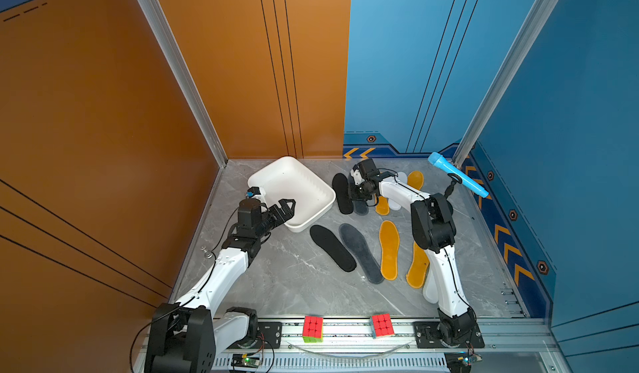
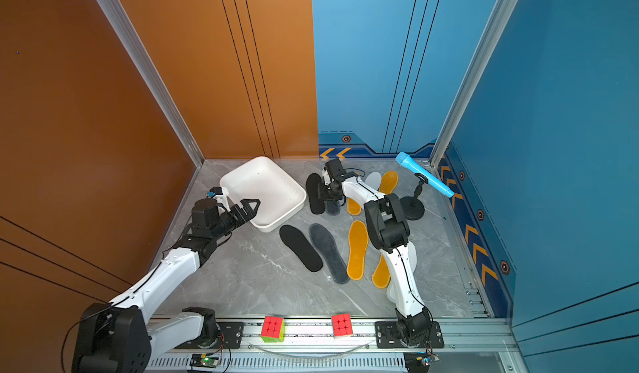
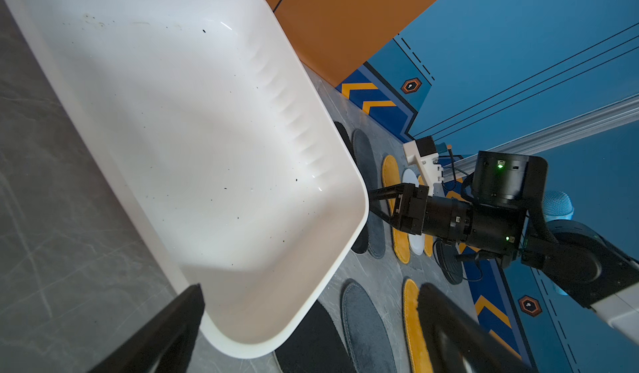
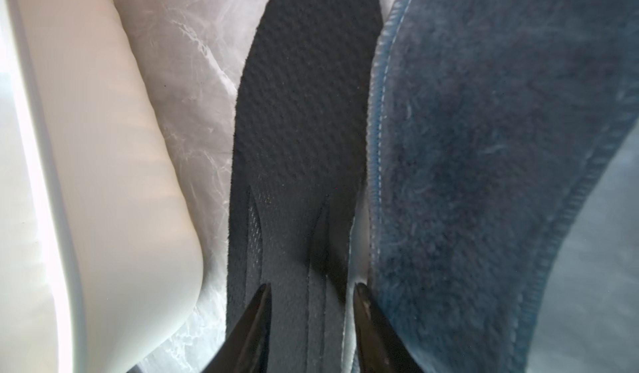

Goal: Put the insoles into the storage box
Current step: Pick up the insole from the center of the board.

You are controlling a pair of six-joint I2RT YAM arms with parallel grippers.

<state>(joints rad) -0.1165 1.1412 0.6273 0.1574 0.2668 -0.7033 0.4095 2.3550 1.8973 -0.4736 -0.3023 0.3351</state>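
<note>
The white storage box (image 1: 276, 177) sits tilted at the back left, with nothing in it. My left gripper (image 1: 287, 207) is open, its fingers either side of the box's near corner (image 3: 262, 347). My right gripper (image 4: 311, 291) is part open over a black insole (image 4: 304, 112) beside the box's right wall, and the insole lies flat between the fingers. A dark grey insole (image 4: 484, 146) lies right next to it. On the table lie a second black insole (image 1: 332, 246), a dark grey one (image 1: 361, 253), several orange-yellow ones (image 1: 389, 250) and white ones (image 1: 430, 291) partly hidden by the right arm.
A blue microphone (image 1: 456, 174) leans on a black stand (image 2: 413, 208) at the back right. Two Rubik's cubes (image 1: 313, 328) (image 1: 382, 324) rest on the front rail. A small metal knob (image 1: 206, 253) stands by the left wall. Walls close in on three sides.
</note>
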